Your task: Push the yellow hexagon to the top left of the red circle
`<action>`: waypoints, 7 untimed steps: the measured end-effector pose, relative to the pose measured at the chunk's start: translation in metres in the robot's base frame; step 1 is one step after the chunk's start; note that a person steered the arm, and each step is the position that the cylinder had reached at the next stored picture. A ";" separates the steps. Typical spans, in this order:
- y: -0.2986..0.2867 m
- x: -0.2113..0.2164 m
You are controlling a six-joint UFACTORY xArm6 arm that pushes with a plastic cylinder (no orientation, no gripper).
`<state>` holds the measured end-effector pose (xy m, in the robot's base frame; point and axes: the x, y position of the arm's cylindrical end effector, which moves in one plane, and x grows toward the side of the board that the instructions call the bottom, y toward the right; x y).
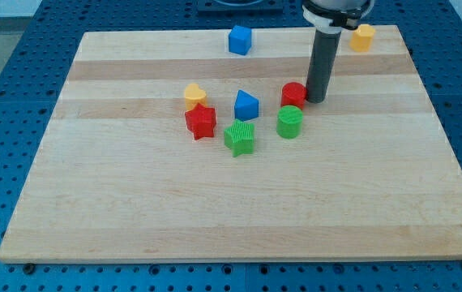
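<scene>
1. Task not done imo: yellow hexagon (362, 36) sits at the surface (134, 203) top-right corner, well apart from red circle (293, 94).
2. Left: shove hexagon to the view's left, past the circle's upper-left.
3. Tool: plain rod, no jaws, grasps nothing. My tip (317, 100) is just right of red circle, touching or nearly; can't tell.

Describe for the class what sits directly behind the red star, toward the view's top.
A yellow block sits just behind the red star, apparently touching it. The star covers the yellow block's lower front, so its full shape cannot be confirmed.
</scene>
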<state>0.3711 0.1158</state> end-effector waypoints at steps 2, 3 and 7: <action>0.051 -0.023; 0.088 -0.044; 0.162 -0.158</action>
<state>0.2133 0.2781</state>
